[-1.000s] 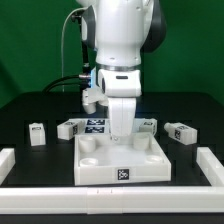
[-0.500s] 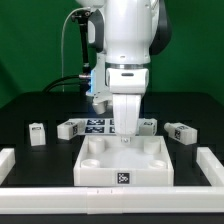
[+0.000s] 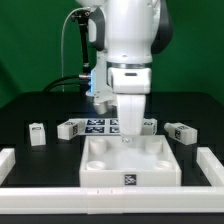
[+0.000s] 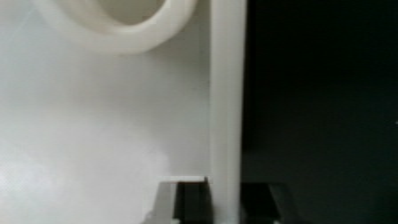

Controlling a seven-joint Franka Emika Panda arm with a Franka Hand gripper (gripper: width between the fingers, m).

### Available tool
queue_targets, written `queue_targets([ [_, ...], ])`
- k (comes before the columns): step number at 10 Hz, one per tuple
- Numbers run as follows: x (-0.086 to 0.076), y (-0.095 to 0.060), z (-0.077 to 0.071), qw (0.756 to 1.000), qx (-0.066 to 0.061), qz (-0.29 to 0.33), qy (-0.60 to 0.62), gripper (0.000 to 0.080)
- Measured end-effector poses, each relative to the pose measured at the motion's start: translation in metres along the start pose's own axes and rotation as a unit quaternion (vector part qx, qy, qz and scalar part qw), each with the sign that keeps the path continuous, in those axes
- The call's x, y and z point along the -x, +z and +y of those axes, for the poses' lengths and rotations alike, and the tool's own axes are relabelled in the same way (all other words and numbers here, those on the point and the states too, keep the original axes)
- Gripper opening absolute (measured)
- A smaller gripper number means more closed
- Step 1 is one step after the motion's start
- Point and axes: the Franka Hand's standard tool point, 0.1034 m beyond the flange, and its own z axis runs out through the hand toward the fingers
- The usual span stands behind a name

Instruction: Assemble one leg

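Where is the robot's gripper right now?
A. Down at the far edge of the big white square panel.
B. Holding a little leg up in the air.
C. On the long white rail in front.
A: the gripper is down at the square panel's far rim, and the wrist view shows its fingers on either side of that rim.

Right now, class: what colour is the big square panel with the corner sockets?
White square panel, with a black-and-white tag on its front edge; the exterior view shows it best.
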Motion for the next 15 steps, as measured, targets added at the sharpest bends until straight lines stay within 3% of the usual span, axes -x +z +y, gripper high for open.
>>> queue_targets([
  [5,-0.023,0.000,0.031,1.000,0.012,0.003,-0.007,0.0060],
  [7,-0.036,-0.001,0.036,1.000,0.014,0.005,-0.002,0.0060],
  [8,-0.041,-0.001,0.035,1.000,0.010,0.003,0.000,0.0060],
  [10,-0.041,-0.001,0.036,1.000,0.006,0.001,0.008,0.0060],
  [11,-0.042,-0.001,0.035,1.000,0.007,0.001,0.007,0.0120],
  [12,-0.041,-0.001,0.035,1.000,0.007,0.001,0.008,0.0256],
  [13,-0.041,-0.001,0.035,1.000,0.006,0.001,0.008,0.0256],
  [14,-0.041,-0.001,0.035,1.000,0.006,0.001,0.008,0.0431],
  [15,-0.041,-0.001,0.035,1.000,0.006,0.001,0.008,0.0431],
])
